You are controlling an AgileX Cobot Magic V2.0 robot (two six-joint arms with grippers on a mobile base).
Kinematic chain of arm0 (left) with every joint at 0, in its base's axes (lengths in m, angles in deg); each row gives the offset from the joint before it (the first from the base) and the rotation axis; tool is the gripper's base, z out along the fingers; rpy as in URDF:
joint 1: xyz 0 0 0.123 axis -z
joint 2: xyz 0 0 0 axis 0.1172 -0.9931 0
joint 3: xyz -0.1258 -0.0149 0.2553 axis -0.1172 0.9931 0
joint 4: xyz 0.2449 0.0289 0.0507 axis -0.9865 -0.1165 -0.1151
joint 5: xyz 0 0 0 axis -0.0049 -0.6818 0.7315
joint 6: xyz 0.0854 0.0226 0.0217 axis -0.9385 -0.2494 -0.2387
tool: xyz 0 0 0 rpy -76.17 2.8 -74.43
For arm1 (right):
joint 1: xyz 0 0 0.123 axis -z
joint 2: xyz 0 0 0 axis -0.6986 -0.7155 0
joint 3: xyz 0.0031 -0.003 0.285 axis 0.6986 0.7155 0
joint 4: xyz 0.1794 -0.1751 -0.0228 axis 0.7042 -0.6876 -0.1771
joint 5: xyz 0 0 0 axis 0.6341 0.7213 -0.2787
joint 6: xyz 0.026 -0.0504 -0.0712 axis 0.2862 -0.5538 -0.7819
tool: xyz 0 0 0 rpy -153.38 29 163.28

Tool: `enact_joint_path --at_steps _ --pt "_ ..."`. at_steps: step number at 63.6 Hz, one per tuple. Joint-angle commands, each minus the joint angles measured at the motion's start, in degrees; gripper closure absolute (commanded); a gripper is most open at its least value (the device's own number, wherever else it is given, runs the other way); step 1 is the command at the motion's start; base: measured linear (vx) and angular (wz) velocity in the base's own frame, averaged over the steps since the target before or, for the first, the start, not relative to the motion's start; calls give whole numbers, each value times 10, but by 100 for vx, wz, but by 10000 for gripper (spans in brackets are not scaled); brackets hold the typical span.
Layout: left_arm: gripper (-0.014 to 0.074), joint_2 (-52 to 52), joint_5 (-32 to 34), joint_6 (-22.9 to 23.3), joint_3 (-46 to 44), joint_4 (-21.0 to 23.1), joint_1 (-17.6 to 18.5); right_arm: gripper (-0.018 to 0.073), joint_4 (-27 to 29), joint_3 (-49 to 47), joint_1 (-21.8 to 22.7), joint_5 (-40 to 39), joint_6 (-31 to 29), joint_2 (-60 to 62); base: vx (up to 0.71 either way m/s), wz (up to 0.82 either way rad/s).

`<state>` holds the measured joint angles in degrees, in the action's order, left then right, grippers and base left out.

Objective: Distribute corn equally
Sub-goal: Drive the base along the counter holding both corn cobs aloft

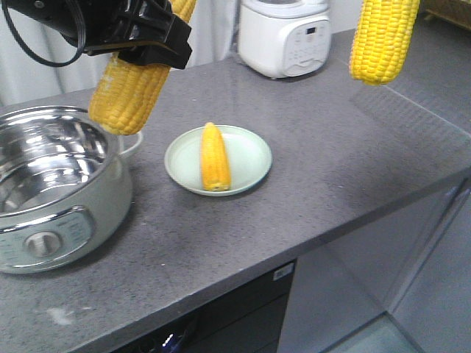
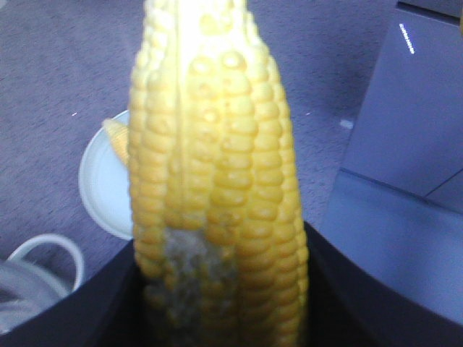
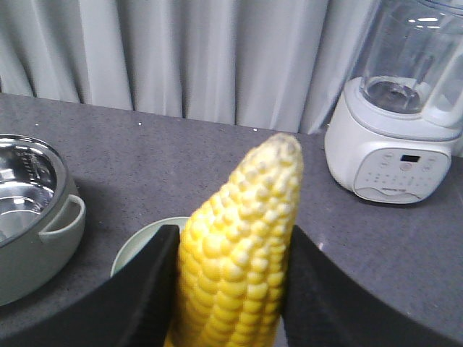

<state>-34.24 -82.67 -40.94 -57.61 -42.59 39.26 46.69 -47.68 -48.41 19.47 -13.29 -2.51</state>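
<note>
Three corn cobs show. One corn cob [image 1: 214,158] lies on the pale green plate [image 1: 250,158] in the middle of the grey counter. My left gripper [image 1: 147,37] is shut on a second corn cob [image 1: 129,92], which hangs tilted above the gap between pot and plate. In the left wrist view this cob [image 2: 217,166] fills the frame between the black fingers [image 2: 108,303], with the plate [image 2: 105,188] below to the left. My right gripper [image 3: 231,289] is shut on a third corn cob [image 3: 239,253], seen high at the right [image 1: 384,40]. The plate [image 3: 141,249] lies lower, to its left.
A steel pot [image 1: 51,191] with a control knob stands at the left, its handle [image 3: 61,217] near the plate. A white appliance [image 1: 287,33] stands at the back of the counter. The counter's front edge [image 1: 309,246] drops off to the floor on the right.
</note>
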Motion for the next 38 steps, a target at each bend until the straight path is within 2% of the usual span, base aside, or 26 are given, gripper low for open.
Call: enact_joint_path --at_steps 1,38 --pt "603 22 31 2 -18 5 2 561 16 -14 2 -36 -1 19 -1 -35" --pt "603 22 31 2 -18 5 2 561 16 -14 2 -35 -1 19 -2 -34"
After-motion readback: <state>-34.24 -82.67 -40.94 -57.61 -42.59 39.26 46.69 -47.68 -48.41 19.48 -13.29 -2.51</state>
